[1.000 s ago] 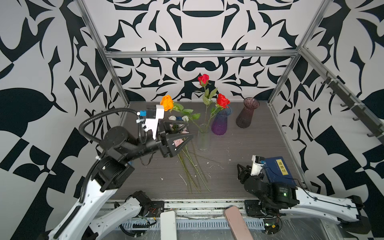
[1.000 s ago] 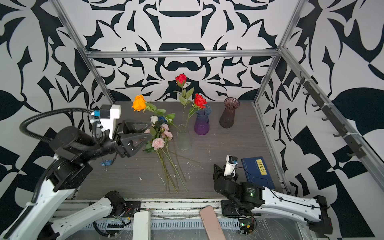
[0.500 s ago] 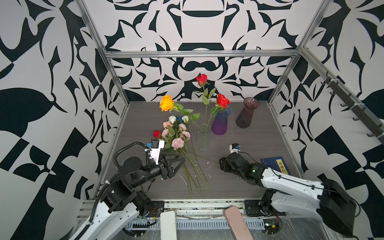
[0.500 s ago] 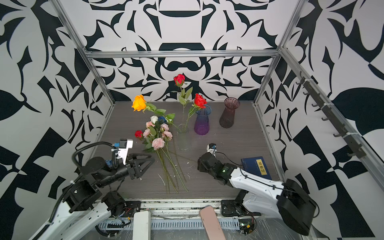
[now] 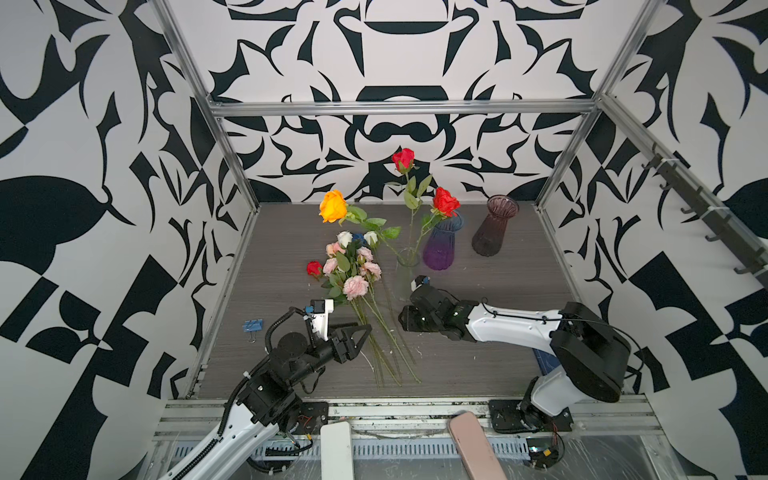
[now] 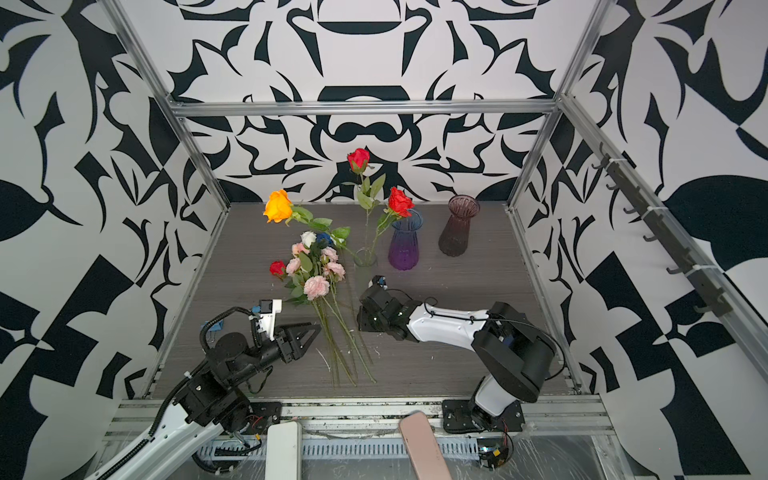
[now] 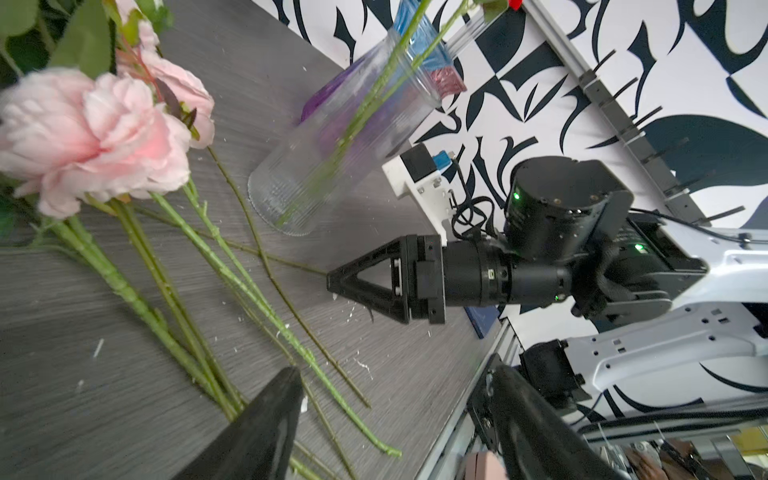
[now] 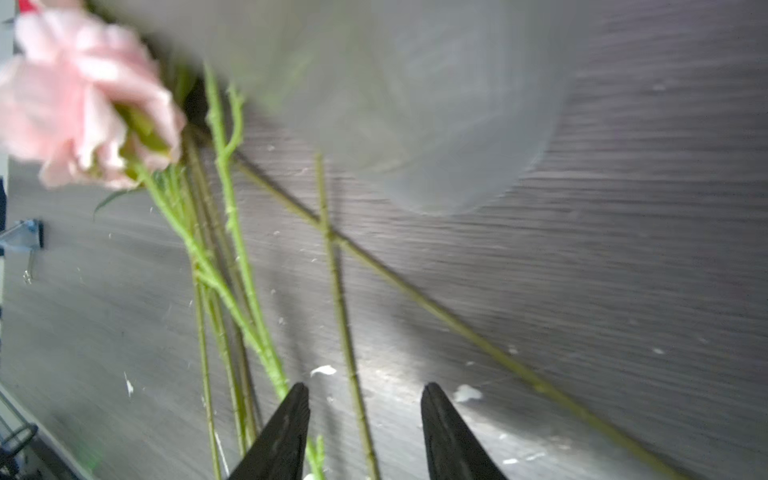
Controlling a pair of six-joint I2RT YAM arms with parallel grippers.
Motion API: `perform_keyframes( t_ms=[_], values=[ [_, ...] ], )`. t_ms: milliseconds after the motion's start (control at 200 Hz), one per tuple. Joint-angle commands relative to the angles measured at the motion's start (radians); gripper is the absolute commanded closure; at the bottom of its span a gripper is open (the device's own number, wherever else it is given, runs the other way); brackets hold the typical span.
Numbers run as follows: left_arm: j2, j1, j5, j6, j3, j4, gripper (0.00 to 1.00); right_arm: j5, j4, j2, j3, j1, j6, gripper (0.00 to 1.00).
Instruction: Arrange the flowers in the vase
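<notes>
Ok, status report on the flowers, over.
Both open: left gripper, right gripper astride one stem. Three roses in the clear vase; loose bunch flat on the table. That vase stands close beside right gripper.

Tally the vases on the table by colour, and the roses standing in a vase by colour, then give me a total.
Clear vase: 1
Purple vase: 1
Maroon vase: 1
Orange rose: 1
Red roses: 2
Total: 6

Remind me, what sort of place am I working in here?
Probably a lab test booth: patterned panels on a metal frame wall it in, two robot arms are bolted to its front rail, and flowers lie on a grey table.
</notes>
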Motion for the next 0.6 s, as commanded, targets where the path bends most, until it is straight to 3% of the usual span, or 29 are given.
perform_keyframes(
  t_ms=[0, 205, 595],
  values=[
    [-0.017, -0.001, -0.077, -0.025, -0.023, 0.048, 0.23, 0.08, -0.124, 0.007, 0.106, 0.069, -0.081, 0.52],
    [0.001, 0.0, -0.125, -0.028, -0.031, 0.043, 0.2, 0.224, -0.317, 0.065, 0.231, 0.201, -0.178, 0.56],
    [-0.003, 0.001, -0.166, -0.065, -0.044, 0.023, 0.2, 0.171, -0.248, -0.035, 0.091, 0.199, -0.196, 0.62]
  ],
)
